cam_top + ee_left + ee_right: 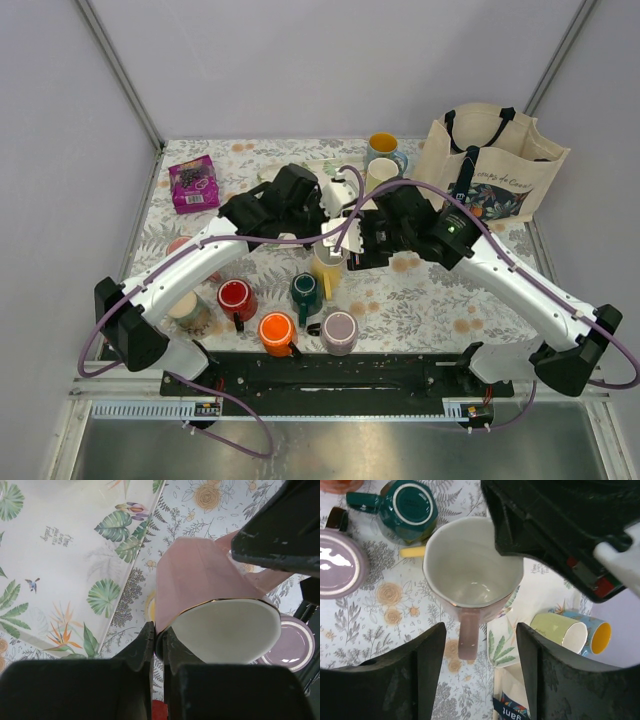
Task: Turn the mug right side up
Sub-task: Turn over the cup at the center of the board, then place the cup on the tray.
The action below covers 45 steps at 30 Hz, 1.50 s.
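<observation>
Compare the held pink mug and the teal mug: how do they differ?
The pink mug shows its cream inside to the right wrist camera; the teal mug shows its base, mouth down. Jaws of the left gripper clamp the pink mug's rim; nothing grips the teal mug. Both have one handle.

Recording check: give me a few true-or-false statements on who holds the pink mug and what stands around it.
1. The left gripper pinches the wall of the mug. True.
2. The right gripper is shut on the handle. False: it is open, with a finger on either side of the handle.
3. The teal mug stands base up. True.
4. The tote bag sits at the far left. False: it is at the far right.
</observation>
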Tool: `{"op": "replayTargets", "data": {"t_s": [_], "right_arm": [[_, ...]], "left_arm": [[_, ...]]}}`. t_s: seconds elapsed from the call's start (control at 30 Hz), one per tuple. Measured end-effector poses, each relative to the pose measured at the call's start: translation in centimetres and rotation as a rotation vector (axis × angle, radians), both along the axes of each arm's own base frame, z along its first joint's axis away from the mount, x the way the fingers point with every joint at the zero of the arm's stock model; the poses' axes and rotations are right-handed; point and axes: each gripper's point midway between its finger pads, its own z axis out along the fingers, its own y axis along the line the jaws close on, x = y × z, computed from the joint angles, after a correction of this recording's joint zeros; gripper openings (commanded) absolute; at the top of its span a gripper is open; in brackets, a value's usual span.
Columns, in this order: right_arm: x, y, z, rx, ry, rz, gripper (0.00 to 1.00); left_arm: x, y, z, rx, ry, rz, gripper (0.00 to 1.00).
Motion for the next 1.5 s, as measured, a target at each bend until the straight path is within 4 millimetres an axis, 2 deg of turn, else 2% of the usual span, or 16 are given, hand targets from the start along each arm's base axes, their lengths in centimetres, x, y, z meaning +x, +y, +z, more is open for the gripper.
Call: {"op": "replayTargets", "data": {"t_s": [0.13, 0.3, 0.37, 0.47, 0.5, 0.6, 0.63, 0.67, 0.77, 0.8, 0.9, 1.03, 1.17, 1.27, 1.33, 1.5], "right_arm": [[-0.5, -0.5, -0.8, -0.052, 0.036, 0.015, 0.67], [-0.3, -0.5, -2.8, -0.127, 0.066, 0.034, 0.55], [0.4, -0.6, -3.7, -0.165, 0.057, 0.023, 0.43], [1.4, -0.7, -4.8, -0.211, 0.051, 0.001, 0.12], [1.5, -0.7, -5.1, -0.219, 0.056, -0.013, 0.02], [1.9, -0.5, -5.6, -0.209, 0.045, -0.031, 0.00], [1.9, -0.5, -5.8, -0.210, 0.038, -0.028, 0.00], [1.8, -0.8, -6.4, -0.221, 0.041, -0.028, 0.00], [1.1, -2.0, -9.4, -0.259, 0.072, -0.017, 0.00], [0.8, -2.9, -10.9, -0.273, 0.110, -0.020, 0.00], [1.1, -5.5, -13.2, -0.273, 0.217, -0.080, 0.00], [4.7, -8.2, -12.7, -0.182, 0.261, -0.189, 0.00], [8.8, -9.0, -10.9, -0.103, 0.244, -0.215, 0.00], [11.9, -9.3, -10.1, -0.057, 0.222, -0.206, 0.00], [13.4, -9.6, -10.3, -0.042, 0.229, -0.199, 0.00], [16.8, -9.8, -12.8, -0.040, 0.266, -0.180, 0.00]], "left_arm": [[0.0, 0.0, 0.0, -0.003, 0.002, 0.000, 0.00], [-0.2, -0.1, 0.4, -0.003, 0.052, -0.002, 0.00], [-0.3, -0.1, 0.4, -0.009, 0.087, 0.008, 0.00], [-0.7, 0.4, 0.0, -0.014, 0.144, 0.035, 0.00], [-0.9, 0.6, -0.1, -0.014, 0.164, 0.045, 0.09], [-1.0, 1.0, -0.4, 0.000, 0.192, 0.056, 0.53], [-0.9, 1.0, -0.1, -0.013, 0.210, 0.064, 0.63], [-0.6, 0.9, 0.4, -0.030, 0.210, 0.066, 0.69], [0.6, 1.4, 1.7, -0.065, 0.192, 0.106, 0.76], [1.1, 1.8, 2.0, -0.072, 0.189, 0.126, 0.77], [1.9, 3.6, 1.9, -0.079, 0.198, 0.180, 0.80], [2.1, 7.8, 1.6, -0.096, 0.200, 0.289, 0.80], [2.8, 11.2, 2.9, -0.114, 0.146, 0.370, 0.80], [2.8, 11.8, 3.7, -0.100, 0.091, 0.344, 0.80], [2.7, 12.1, 4.0, -0.084, 0.057, 0.323, 0.80], [2.5, 12.4, 4.3, -0.062, 0.023, 0.293, 0.80]]}}
